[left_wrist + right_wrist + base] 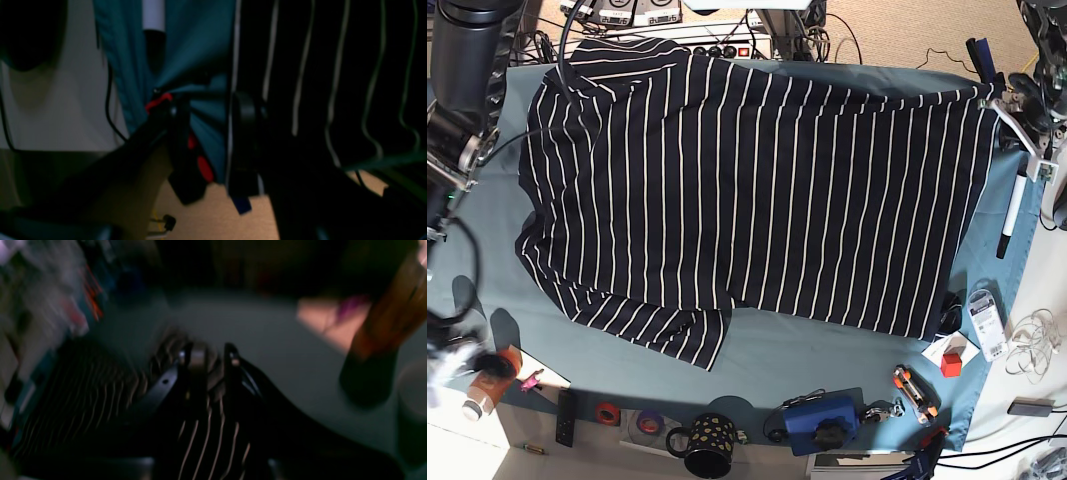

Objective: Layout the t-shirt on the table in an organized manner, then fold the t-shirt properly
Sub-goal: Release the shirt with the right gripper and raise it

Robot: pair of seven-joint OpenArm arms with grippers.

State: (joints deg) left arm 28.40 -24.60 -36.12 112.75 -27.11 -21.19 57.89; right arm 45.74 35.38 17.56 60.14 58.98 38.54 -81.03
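Soft striped t-shirt [757, 190] lies flat; left fingers [213, 140] pinch its hem, right fingers [210, 356] hold nothing.

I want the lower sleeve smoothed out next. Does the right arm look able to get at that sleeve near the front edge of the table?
Probably yes. The lower sleeve lies flat on the table with bare cloth around it, on the right arm's side. The right gripper, though, is raised clear of the t-shirt, so it must come down first.
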